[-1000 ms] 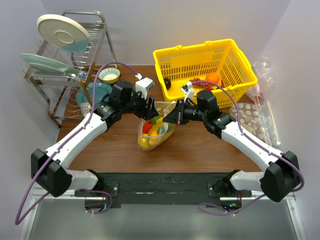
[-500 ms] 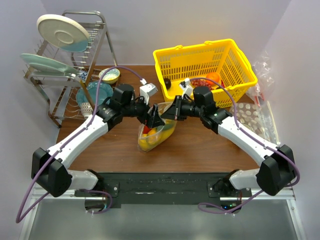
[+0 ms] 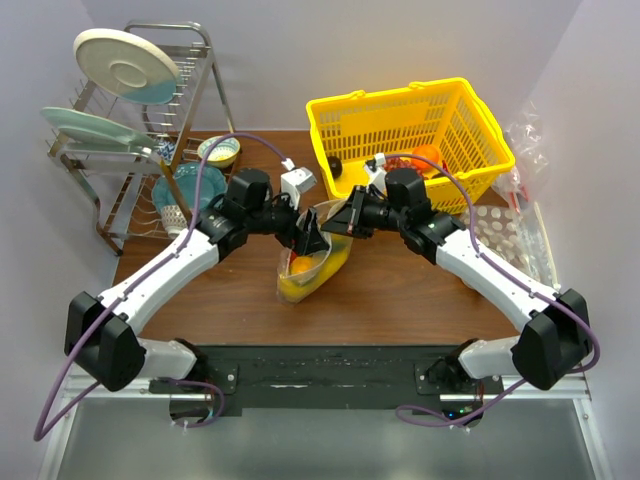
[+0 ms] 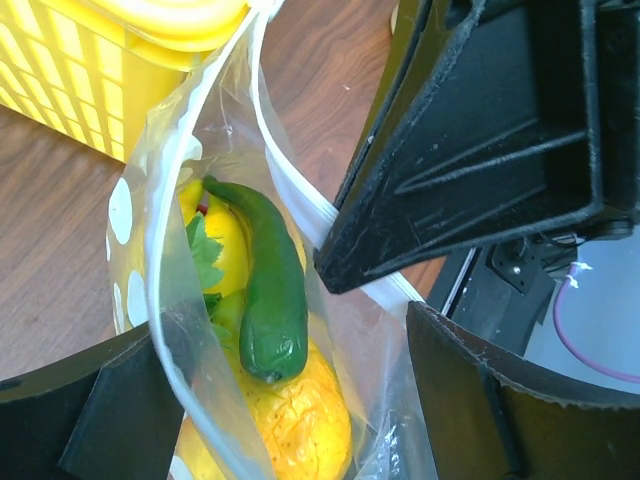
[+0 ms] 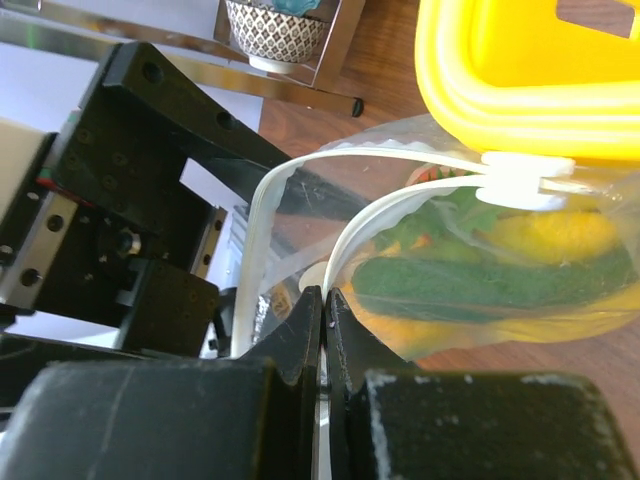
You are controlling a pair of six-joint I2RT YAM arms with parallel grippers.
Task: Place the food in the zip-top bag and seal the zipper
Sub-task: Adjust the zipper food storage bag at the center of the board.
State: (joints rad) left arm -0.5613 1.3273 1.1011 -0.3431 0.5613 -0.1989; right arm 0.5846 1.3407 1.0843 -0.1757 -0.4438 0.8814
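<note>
Zip-top bag (image 3: 318,262) is propped mouth-up mid-desk, 7 o'clock from the yellow basket (image 3: 470,135), food (image 4: 270,290) already tucked inside. The zipper (image 5: 256,230) is pinched by the right end effector (image 5: 322,300), probably to steady the mouth. The left end effector (image 4: 285,330) is spread wide around it, gripping nothing.

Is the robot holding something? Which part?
The right gripper pinches the clear plastic zip-top bag by its whitish zipper strip at the mouth. The left gripper is open and holds nothing.
</note>
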